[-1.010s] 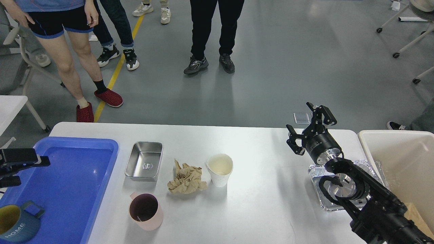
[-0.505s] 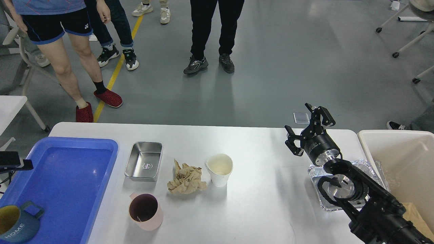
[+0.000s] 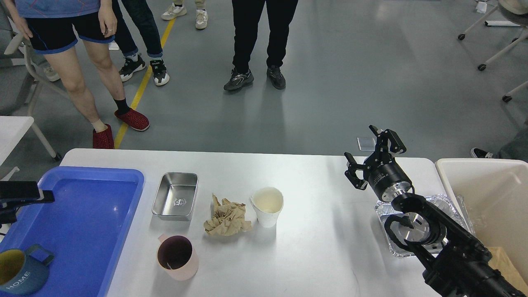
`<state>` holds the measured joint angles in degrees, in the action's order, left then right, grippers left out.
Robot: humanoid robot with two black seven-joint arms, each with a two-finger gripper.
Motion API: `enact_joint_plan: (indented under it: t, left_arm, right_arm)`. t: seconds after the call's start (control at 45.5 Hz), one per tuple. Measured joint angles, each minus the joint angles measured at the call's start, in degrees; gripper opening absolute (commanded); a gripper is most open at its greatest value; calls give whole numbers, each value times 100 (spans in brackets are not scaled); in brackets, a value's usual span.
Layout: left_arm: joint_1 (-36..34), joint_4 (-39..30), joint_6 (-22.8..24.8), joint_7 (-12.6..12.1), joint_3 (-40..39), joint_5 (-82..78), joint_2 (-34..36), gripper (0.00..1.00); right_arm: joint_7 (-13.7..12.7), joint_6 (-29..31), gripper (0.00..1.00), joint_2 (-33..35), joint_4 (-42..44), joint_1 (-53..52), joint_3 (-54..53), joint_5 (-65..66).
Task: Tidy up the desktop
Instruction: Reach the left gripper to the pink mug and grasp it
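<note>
The right claw (image 3: 371,159) hangs over the far right part of the surface (image 3: 313,247), the wide white-grey desktop that spreads beneath it and away to its left, and its two fingers stand clearly apart with nothing between them. Just under the arm sits a silvery foil tray (image 3: 445,206), and the beige bin (image 3: 486,185) is hard by on the right. Over at the left edge, the left claw (image 3: 24,194) is only a dark block above the blue tray (image 3: 82,222); I cannot tell how its fingers stand. Reading the writing: the blue mug (image 3: 20,276) in the tray says "HOME". Mid-surface are a steel pan (image 3: 175,196), crumpled brown paper (image 3: 227,218), a white paper cup (image 3: 267,206) and a pink cup (image 3: 177,258).
</note>
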<state>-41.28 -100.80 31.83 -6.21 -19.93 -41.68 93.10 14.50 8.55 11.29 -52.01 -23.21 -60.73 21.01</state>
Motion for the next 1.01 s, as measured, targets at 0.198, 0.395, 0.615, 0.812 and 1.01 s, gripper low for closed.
enact_joint_plan:
  t: [0.198, 0.395, 0.615, 0.812, 1.01]
  left_arm:
    - [30, 18, -264, -363, 50, -312, -862, 90]
    - [95, 154, -618, -1273, 95, -670, -2154, 86]
    - [153, 484, -823, -1437, 262, -1052, -3370, 84]
    - [150, 538, -1050, -1623, 699, -1197, -3653, 82]
    - [174, 658, -1224, -1663, 926, -1201, -3842, 82]
  right_arm:
    - [0, -4, 100, -25, -3, -7, 0, 4]
    - [0, -5, 100, -11, -3, -8, 0, 6]
    - [0, -7, 100, 24, -10, 14, 0, 1]
    - [0, -7, 100, 75, -11, 30, -5, 0]
    - [0, -2, 100, 55, -11, 30, -7, 0]
